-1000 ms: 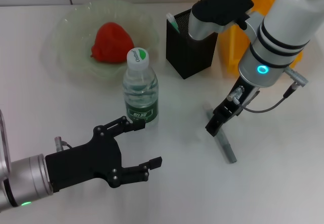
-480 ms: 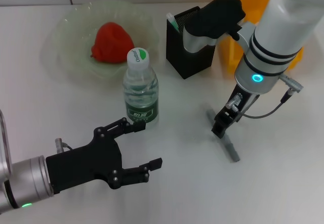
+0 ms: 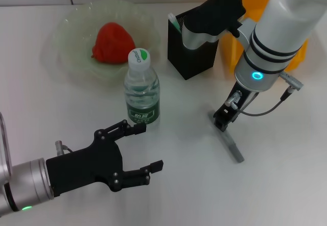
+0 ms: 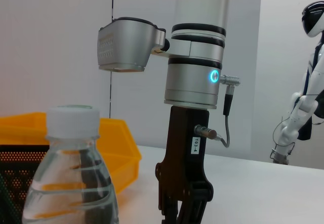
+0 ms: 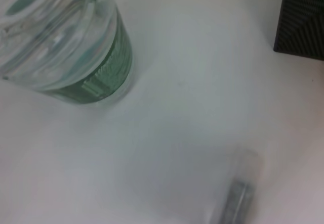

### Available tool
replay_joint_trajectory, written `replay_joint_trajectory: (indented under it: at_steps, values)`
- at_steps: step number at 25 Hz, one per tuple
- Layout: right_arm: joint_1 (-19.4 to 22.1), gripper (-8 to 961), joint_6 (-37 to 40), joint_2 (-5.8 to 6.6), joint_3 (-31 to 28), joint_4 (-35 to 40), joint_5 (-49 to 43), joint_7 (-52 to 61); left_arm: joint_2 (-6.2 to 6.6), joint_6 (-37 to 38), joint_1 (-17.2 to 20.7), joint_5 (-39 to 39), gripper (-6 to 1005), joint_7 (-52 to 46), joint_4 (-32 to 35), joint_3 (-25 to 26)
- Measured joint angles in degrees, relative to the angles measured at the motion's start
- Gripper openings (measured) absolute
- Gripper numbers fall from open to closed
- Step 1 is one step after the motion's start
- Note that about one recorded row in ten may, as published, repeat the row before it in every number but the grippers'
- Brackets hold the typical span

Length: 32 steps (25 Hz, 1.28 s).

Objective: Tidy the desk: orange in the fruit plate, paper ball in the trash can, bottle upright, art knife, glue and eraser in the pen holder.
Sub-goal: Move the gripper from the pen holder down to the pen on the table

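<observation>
Under right end effector (image 3: 223, 121), diagonal art knife (image 3: 229, 140).

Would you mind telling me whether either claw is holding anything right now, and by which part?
Nothing is held by the left claw, open beside the bottle. The right claw sits at the art knife's upper end; a grip cannot be told.

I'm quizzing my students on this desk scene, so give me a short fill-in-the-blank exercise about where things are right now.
1. The bottle stands ____ on the desk.
2. The red fruit lies in the pale green ____.
3. The grey art knife lies flat on the desk below the ____ gripper.
4. The left gripper is ____, near the bottle but not touching it.

Missing words: upright; plate; right; open
</observation>
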<state>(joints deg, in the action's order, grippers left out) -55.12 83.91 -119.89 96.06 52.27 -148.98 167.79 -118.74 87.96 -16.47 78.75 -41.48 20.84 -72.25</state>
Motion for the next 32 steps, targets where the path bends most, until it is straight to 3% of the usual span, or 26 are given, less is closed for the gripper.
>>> replay_joint_trajectory:
  at_steps: [3, 32]
  values:
    - [0.01, 291, -0.43, 0.00, 0.06, -0.16, 0.00, 0.30, 0.00, -0.05, -0.02, 0.00, 860, 0.00, -0.01, 0.00]
    - [-2.26, 291, -3.74, 0.00, -0.77, -4.59, 2.21, 1.58, 0.01, 0.01, 0.05, 0.00, 860, 0.00, -0.01, 0.01]
